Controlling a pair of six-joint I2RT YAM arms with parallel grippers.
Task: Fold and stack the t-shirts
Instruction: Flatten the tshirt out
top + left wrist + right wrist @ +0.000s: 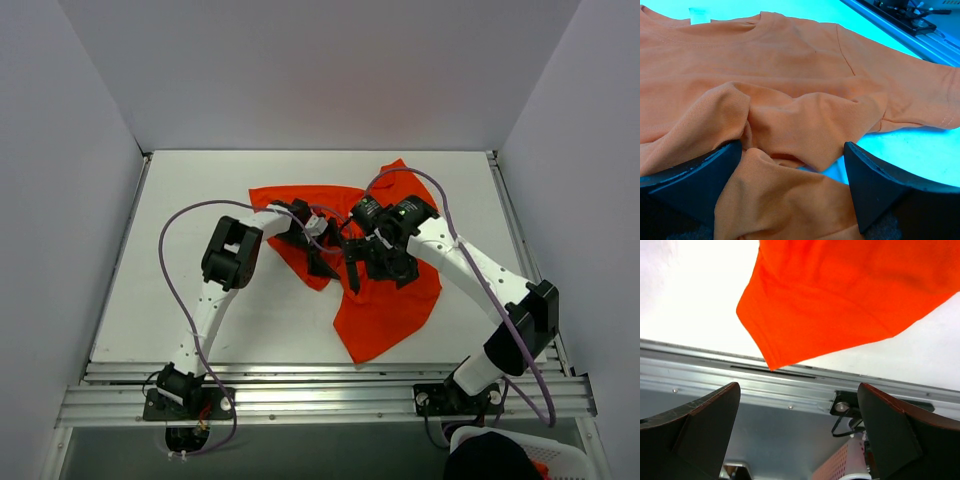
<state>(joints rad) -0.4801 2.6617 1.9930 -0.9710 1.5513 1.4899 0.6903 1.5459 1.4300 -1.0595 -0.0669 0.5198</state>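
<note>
At the near right corner, below the edge of the desk [200, 200], one white basket [560, 458] is seen, with a dark item [492, 455] lying in it; what the item is cannot be told. The near edge of the desk is lined with aluminium rails [320, 395], to which two arm bases are bolted, one toward the left and one toward the right.

One t-shirt [390, 310], plain orange-red, is counted; no second one is seen on the desk. It lies flat but rumpled, from the middle of the desk over to right of centre. One pointed corner of it is directed at the near edge and reaches the rails. Another corner reaches toward the far right corner. In the left wrist view its neckline and a sleeve seam are made out.

Two arms are bent over the cloth. The left arm [232, 252] is folded at the elbow over the left half of the desk, and the right arm [525, 310] is angled in from the right edge. Both wrists meet above the middle of the shirt.

The left gripper [792, 150] is held with its two fingers spread wide, lowered into the cloth; a raised fold is bunched between them, and the fabric is touched by the left finger but not pinched. The right gripper [800, 390] is also held wide apart, with nothing between its two fingers, above the shirt's near corner.

Beyond the far edge, the desk is enclosed by pale walls [300, 70] on three sides.
</note>
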